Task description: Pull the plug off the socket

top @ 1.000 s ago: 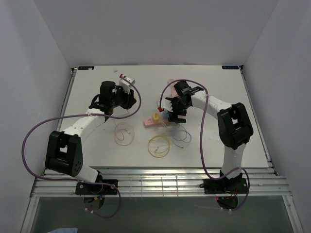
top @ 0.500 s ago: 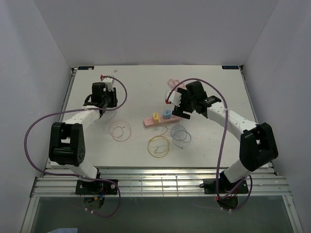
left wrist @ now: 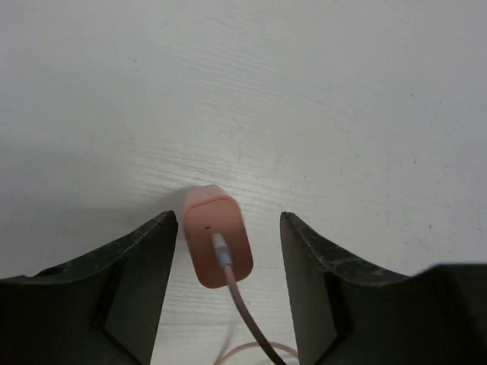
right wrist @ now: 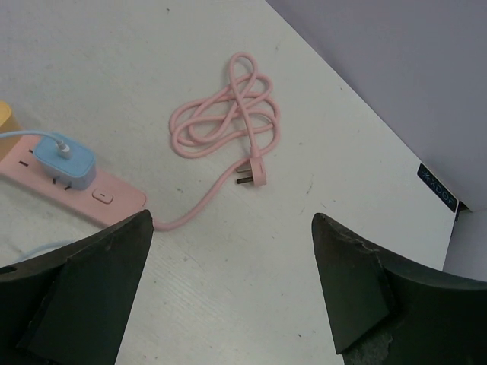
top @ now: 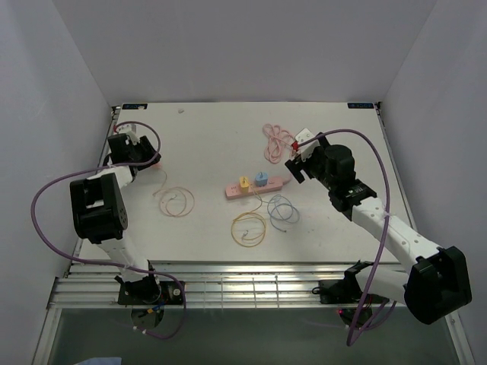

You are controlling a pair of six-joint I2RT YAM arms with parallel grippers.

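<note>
The socket (top: 257,187) is a pink power strip at mid-table, also at the left of the right wrist view (right wrist: 114,199). A yellow plug (top: 243,182) and a blue plug (top: 260,179) stand in it. At the far left, my left gripper (top: 124,146) is open. In the left wrist view a salmon plug (left wrist: 218,243) with its thin cable lies on the table between the fingers of the left gripper (left wrist: 227,228), with a gap on each side. My right gripper (top: 297,162) hangs open and empty, right of the strip, over bare table (right wrist: 232,220).
The strip's coiled pink cord (top: 275,135) with its own wall plug (right wrist: 251,176) lies behind the right gripper. A pink cable loop (top: 175,201) lies to the left of the strip, and a yellow loop (top: 249,228) and a blue loop (top: 283,211) lie in front of the strip. The left wall is close to the left arm.
The left arm swung to the table's far left carrying the salmon plug, and its jaws have now parted from it. The right arm drew back to the right of the strip.
</note>
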